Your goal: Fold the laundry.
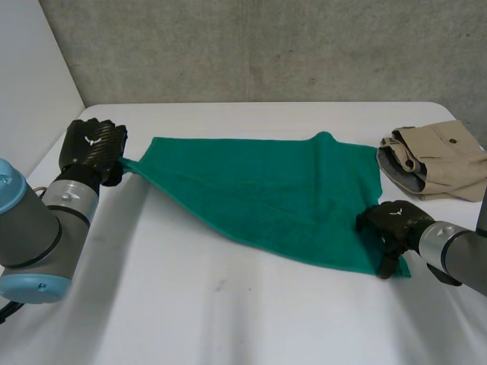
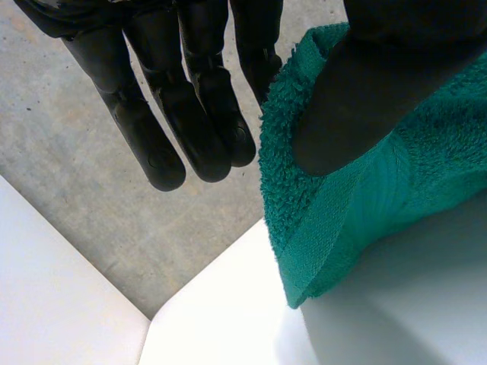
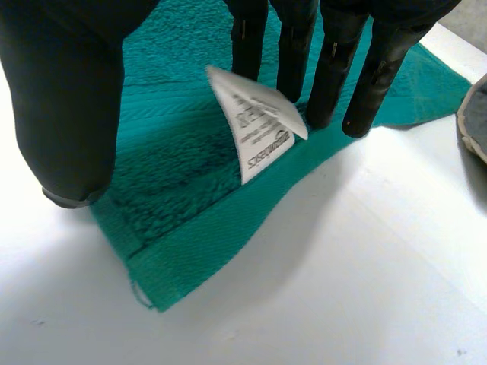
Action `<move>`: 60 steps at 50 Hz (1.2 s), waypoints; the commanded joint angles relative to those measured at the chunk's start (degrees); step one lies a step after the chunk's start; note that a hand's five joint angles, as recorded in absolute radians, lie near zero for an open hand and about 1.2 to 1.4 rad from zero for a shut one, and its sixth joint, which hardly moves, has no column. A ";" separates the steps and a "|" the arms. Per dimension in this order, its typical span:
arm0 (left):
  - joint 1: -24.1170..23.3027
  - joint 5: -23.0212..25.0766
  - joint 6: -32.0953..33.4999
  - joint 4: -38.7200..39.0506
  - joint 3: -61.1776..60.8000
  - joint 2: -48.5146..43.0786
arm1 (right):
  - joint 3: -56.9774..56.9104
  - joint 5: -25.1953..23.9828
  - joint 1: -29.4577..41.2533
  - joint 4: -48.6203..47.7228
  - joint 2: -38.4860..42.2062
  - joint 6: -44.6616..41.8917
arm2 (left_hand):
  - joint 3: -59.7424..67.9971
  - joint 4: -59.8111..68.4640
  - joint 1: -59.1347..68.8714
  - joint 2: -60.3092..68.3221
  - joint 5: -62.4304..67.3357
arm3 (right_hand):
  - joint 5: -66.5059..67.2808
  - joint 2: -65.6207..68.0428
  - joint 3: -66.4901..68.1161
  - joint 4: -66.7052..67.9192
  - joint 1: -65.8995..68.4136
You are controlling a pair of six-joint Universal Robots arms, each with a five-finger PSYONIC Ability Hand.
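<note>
Head view | left hand (image 1: pixel 93 148): we are pinching the towel's (image 1: pixel 266 201) left corner | right hand (image 1: pixel 392 224): pressing its near corner, straight-fingered

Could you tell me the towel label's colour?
White with dark print: the small fabric label on the green towel, clearest in the right wrist view.

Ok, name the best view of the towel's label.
Right wrist view: the label stands clear on the towel by the right hand. Head view: that hand covers its corner. Left wrist view: another corner.
</note>
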 commanded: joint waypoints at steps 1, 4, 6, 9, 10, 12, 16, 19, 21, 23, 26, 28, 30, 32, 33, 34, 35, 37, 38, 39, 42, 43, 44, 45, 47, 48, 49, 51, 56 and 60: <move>0.07 -0.01 0.01 0.02 0.02 -0.08 | 3.00 -0.11 0.01 -2.68 -0.90 0.01 | 11.56 11.14 14.73 11.28 13.91 | 1.50 0.96 1.16 1.64 4.13; 0.07 -0.01 0.01 0.02 -0.06 -0.08 | 3.70 0.06 0.01 -5.14 -0.90 -0.08 | 11.56 11.14 14.73 11.28 13.91 | 4.85 4.31 4.51 4.99 7.48; 0.07 -0.01 0.01 0.02 0.02 -0.08 | 3.97 0.07 -0.08 -5.94 -0.90 -0.17 | 11.56 11.14 14.73 11.28 13.91 | 6.88 6.34 6.54 7.02 9.51; 0.07 -0.01 0.01 0.11 -0.06 -0.08 | 4.06 0.07 -0.17 -6.73 -0.90 -0.17 | 11.56 11.14 14.73 11.28 13.91 | 9.74 9.20 9.40 9.89 12.37; 0.07 -0.01 0.01 0.11 -0.06 -0.08 | 4.06 0.07 -0.17 -6.82 -0.90 -0.17 | 11.56 11.14 14.73 11.28 13.91 | 10.08 9.54 9.74 10.22 12.71; 0.07 0.08 0.01 0.11 -0.06 -0.08 | 4.06 0.07 -0.08 -7.08 -0.72 -0.17 | 11.56 11.14 14.73 11.28 13.91 | 11.42 10.88 11.08 11.57 14.05; 0.07 0.08 -0.08 0.11 -0.06 -0.08 | 4.32 0.33 0.09 -8.40 -0.63 -0.17 | 11.56 11.14 14.73 11.28 13.91 | 14.29 13.75 13.95 14.43 16.92; 0.07 0.08 -0.08 0.20 -0.06 -0.08 | 4.67 0.51 0.10 -9.80 -0.81 -0.26 | 11.56 11.14 14.73 11.28 13.91 | 16.29 15.75 15.95 16.44 18.92; 0.07 0.08 -0.08 0.20 -0.06 -0.17 | 4.67 0.59 0.10 -10.25 -0.81 -0.26 | 11.56 11.14 14.73 11.28 13.91 | 16.81 16.27 16.47 16.96 19.44; 0.07 0.08 -0.08 0.20 -0.15 -0.17 | 4.76 0.59 0.10 -10.51 -0.72 -0.26 | 11.56 11.14 14.73 11.28 13.91 | 16.81 16.27 16.47 16.96 19.44; 0.07 0.08 -0.08 0.20 -0.15 -0.17 | 4.76 0.59 0.18 -10.60 -0.37 -0.26 | 11.56 11.14 14.73 11.28 13.91 | 17.15 16.61 16.81 17.29 19.78; 0.07 0.08 -0.08 0.20 -0.15 -0.17 | 4.85 0.51 0.27 -11.04 -0.28 -0.26 | 11.56 11.14 14.73 11.28 13.91 | 17.82 17.28 17.47 17.96 20.45; 0.07 -0.01 -0.08 0.20 -0.15 -0.17 | 4.94 0.51 0.27 -11.30 -0.28 -0.26 | 11.56 11.14 14.73 11.28 13.91 | 19.99 19.46 19.65 20.14 22.62; 0.07 0.08 -0.08 0.20 -0.15 -0.17 | 5.03 0.51 0.27 -11.65 -0.28 -0.26 | 11.56 11.14 14.73 11.28 13.91 | 24.36 23.82 24.02 24.51 26.99; 0.07 -0.01 -0.08 0.20 -0.15 -0.17 | 5.03 0.51 0.27 -11.74 -0.19 -0.34 | 11.56 11.14 14.73 11.28 13.91 | 26.88 26.34 26.54 27.02 29.51; 0.07 0.08 -0.08 0.20 -0.15 -0.17 | 4.94 0.51 0.27 -11.74 -0.28 -0.34 | 11.56 11.14 14.73 11.28 13.91 | 31.73 31.20 31.39 31.88 34.36; 0.07 0.08 -0.08 0.20 -0.15 -0.17 | 4.85 0.42 0.27 -11.74 -0.28 -0.34 | 11.56 11.14 14.73 11.28 13.91 | 33.95 33.41 33.61 34.09 36.58; 0.07 0.08 -0.08 0.20 -0.15 -0.17 | 4.76 0.33 0.27 -11.74 -0.19 -0.34 | 11.56 11.14 14.73 11.28 13.91 | 38.65 38.12 38.31 38.80 41.28; 0.07 -0.01 -0.08 0.20 -0.15 -0.17 | 4.68 0.24 0.27 -11.74 0.07 -0.43 | 11.56 11.14 14.73 11.28 13.91 | 44.84 44.30 44.50 44.98 47.47; 0.07 -0.01 -0.08 0.20 -0.15 -0.17 | 4.59 0.15 0.27 -11.74 0.16 -0.43 | 11.56 11.14 14.73 11.28 13.91 | 49.40 48.86 49.06 49.54 52.03; -0.02 -0.01 -0.08 0.20 -0.15 -0.17 | 4.15 0.33 0.27 -11.66 0.68 -0.43 | 11.56 11.14 14.73 11.28 13.91 | 56.45 55.91 56.11 56.59 59.08; -0.02 -0.01 -0.08 0.20 -0.15 -0.17 | 4.06 0.33 0.27 -11.65 0.69 -0.52 | 11.56 11.14 14.73 11.28 13.91 | 56.45 55.91 56.11 56.59 59.08; -0.02 -0.01 -0.08 0.20 -0.24 -0.17 | 3.97 0.42 0.27 -11.57 0.60 -0.52 | 11.56 11.14 14.73 11.28 13.91 | 56.45 55.91 56.11 56.59 59.08; -0.02 -0.01 -0.08 0.20 -0.24 -0.08 | 3.80 0.50 0.18 -11.48 0.42 -0.52 | 11.56 11.14 14.73 11.28 13.91 | 56.45 55.91 56.11 56.59 59.08; -0.02 -0.01 -0.08 0.20 -0.33 -0.08 | 3.18 0.85 0.10 -10.95 -0.10 -0.52 | 11.56 11.14 14.73 11.28 13.91 | 56.45 55.91 56.11 56.59 59.08; -0.10 -0.01 -0.08 0.20 -0.42 -0.08 | 3.01 0.86 0.10 -10.86 -0.19 -0.43 | 11.56 11.14 14.73 11.28 13.91 | 56.45 55.91 56.11 56.59 59.08; -0.19 -0.09 -0.08 0.11 -0.42 -0.08 | 2.83 0.77 0.10 -10.69 -0.37 -0.43 | 11.56 11.14 14.73 11.28 13.91 | 56.45 55.91 56.11 56.59 59.08; -0.28 -0.18 -0.08 -0.06 -0.50 0.18 | 2.48 0.86 -0.08 -8.41 -1.68 -1.05 | 11.56 11.14 14.73 11.28 13.91 | 56.45 55.91 56.11 56.59 59.08; -0.63 -0.18 -0.08 -0.15 -0.59 1.06 | -0.33 0.77 -0.17 7.13 -5.90 -6.75 | 11.56 11.14 14.73 11.28 13.91 | 56.45 55.91 56.11 56.59 59.08; -0.72 -0.09 -0.08 -0.15 -0.94 1.24 | 0.27 -0.55 -2.27 8.22 -6.96 -7.20 | 11.56 11.14 14.73 11.28 13.91 | 13.09 12.56 12.75 13.24 15.72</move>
